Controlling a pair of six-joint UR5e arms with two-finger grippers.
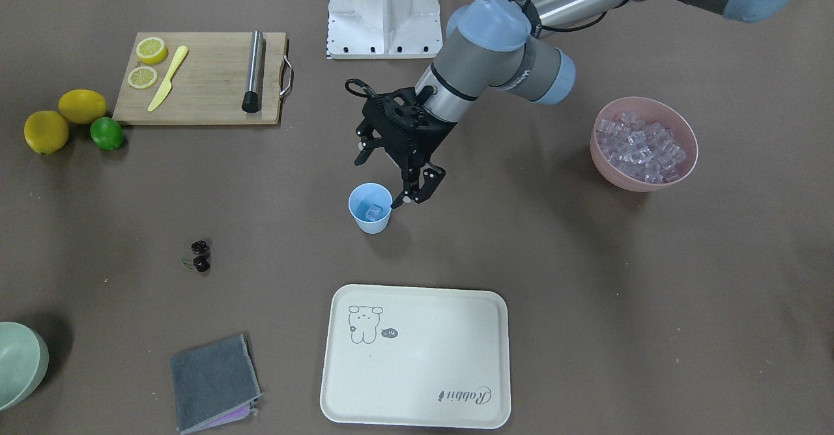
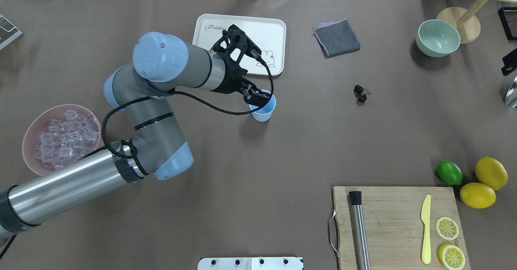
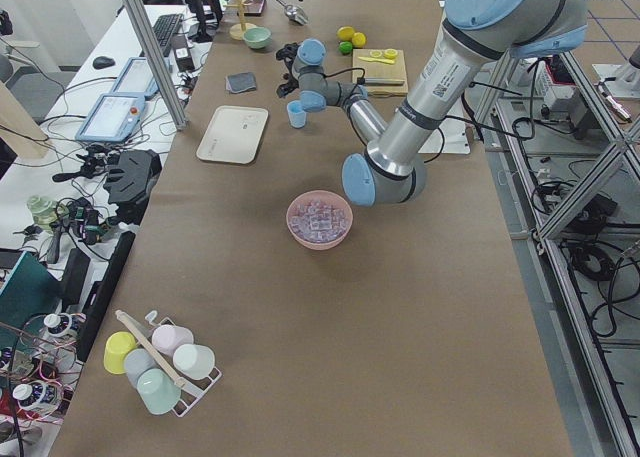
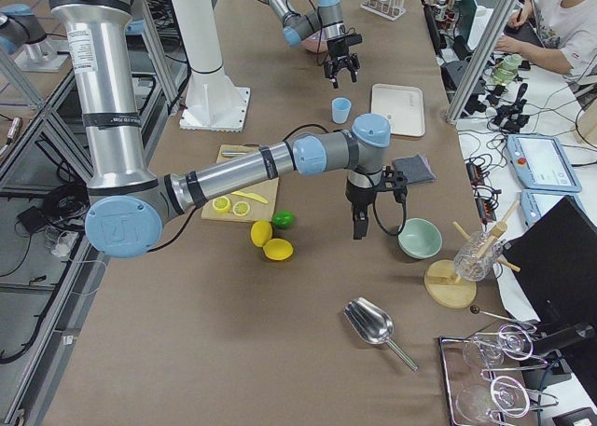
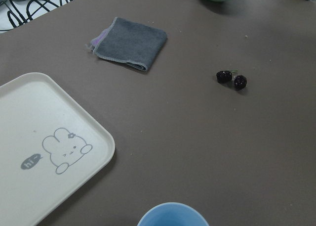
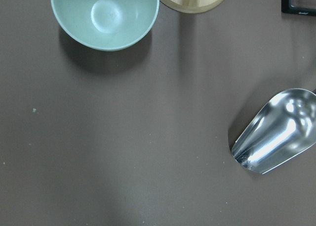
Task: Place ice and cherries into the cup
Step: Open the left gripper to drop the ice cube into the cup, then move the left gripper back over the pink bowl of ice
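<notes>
The left tool (image 1: 383, 181) hangs just over the cup (image 1: 371, 225), with its fingers apart and nothing between them. 1 cube (image 1: 373, 211) lies inside the cup. I judge that the tool stands there because this is the place to drop ice, and the open fingers fit a release.

The left arm reaches from the side of the pink bowl (image 1: 609, 168) toward the middle of the desk (image 1: 586, 292). Its wrist is bent so that the fingers point down at a slant, close above the cup's rim.

The rest of the ice (image 1: 642, 148) fills the pink bowl, well apart on the left in the overhead view. The cherries (image 1: 201, 255) lie on the bare desk, well apart on the right of the cup. They are the part not yet done. The cup stands upright between the 2 supplies, which should make the way short from either side.

The right tool (image 4: 359, 223) hangs over the desk near the green bowl (image 4: 419, 238) and points down. Its fingers are apart.
</notes>
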